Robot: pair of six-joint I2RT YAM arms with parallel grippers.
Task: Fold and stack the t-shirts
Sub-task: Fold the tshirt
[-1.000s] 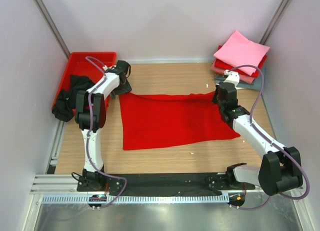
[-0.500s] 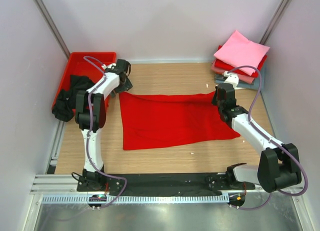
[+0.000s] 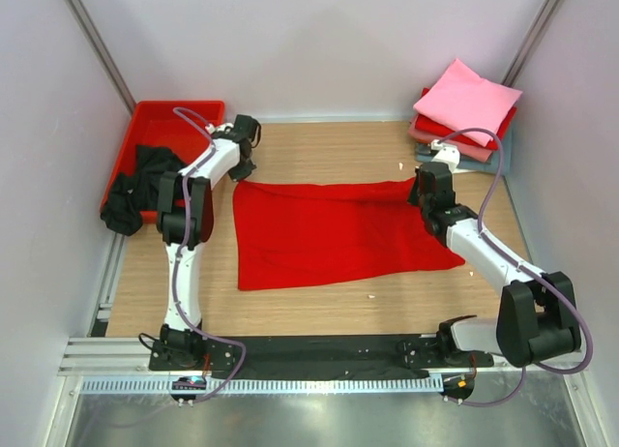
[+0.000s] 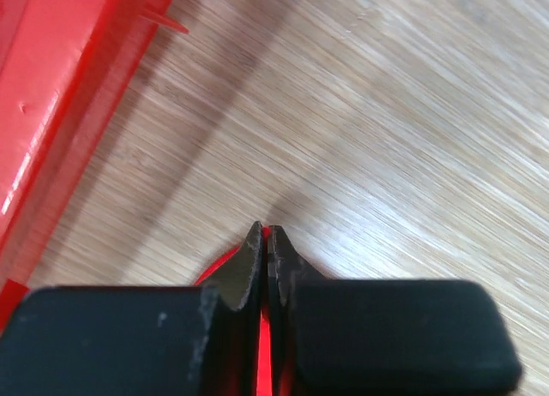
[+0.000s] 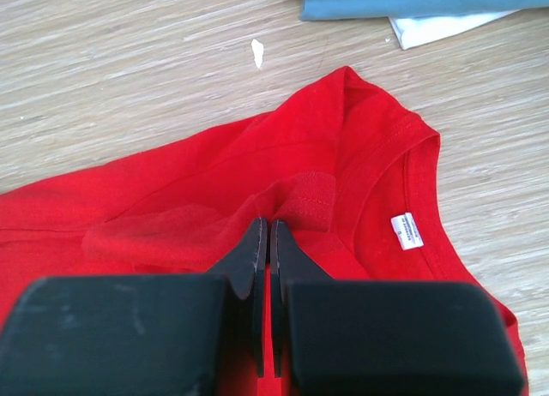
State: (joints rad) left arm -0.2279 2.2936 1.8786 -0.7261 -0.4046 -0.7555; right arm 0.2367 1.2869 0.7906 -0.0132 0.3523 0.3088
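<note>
A bright red t-shirt [image 3: 338,234] lies spread flat on the wooden table, its white neck label [image 5: 408,230] showing near the collar. My left gripper [image 3: 242,168] sits at the shirt's far left corner. In the left wrist view its jaws [image 4: 266,231] are shut with a strip of red cloth [image 4: 264,345] pinched between them. My right gripper [image 3: 424,191] is at the far right corner by the collar, shut [image 5: 266,225] on a raised fold of the red shirt [image 5: 300,199]. A black t-shirt [image 3: 135,181] hangs over the tray's edge.
A red plastic tray [image 3: 174,110] stands at the far left, and its wall [image 4: 60,96] runs close beside the left gripper. Folded t-shirts are stacked at the far right, pink [image 3: 466,99] on top and grey-blue [image 5: 412,0] at the bottom. A small white scrap [image 5: 257,51] lies on the wood.
My left gripper has gone from open to shut on the red shirt's far left corner and shifted slightly right. The right gripper has kept its hold, barely moving.
</note>
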